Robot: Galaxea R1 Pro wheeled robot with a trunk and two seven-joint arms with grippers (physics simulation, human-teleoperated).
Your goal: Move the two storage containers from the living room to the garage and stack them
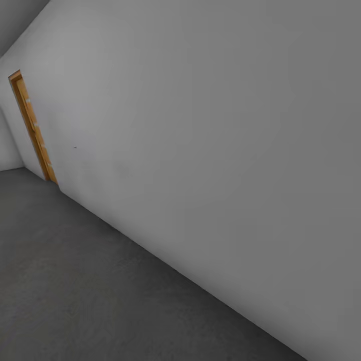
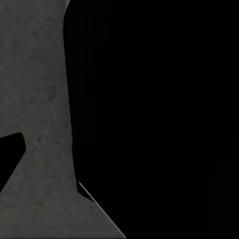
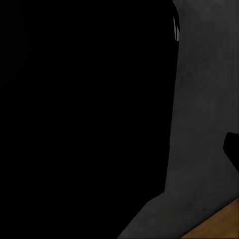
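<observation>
Both wrist views are largely blocked by a black, featureless mass close to the lens, so whether either gripper's fingers are spread or pressed together cannot be told. Beside that mass the left wrist view shows mottled grey concrete floor; the right wrist view shows the same floor, with an orange-brown strip cut off at one corner. From the head, a pale grey wall meets the floor, with a wooden door far left.

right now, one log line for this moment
room: bare garage | ahead: pale grey wall | far left: orange-brown wooden door | underfoot: dark grey concrete floor | grippers: state unclear
</observation>
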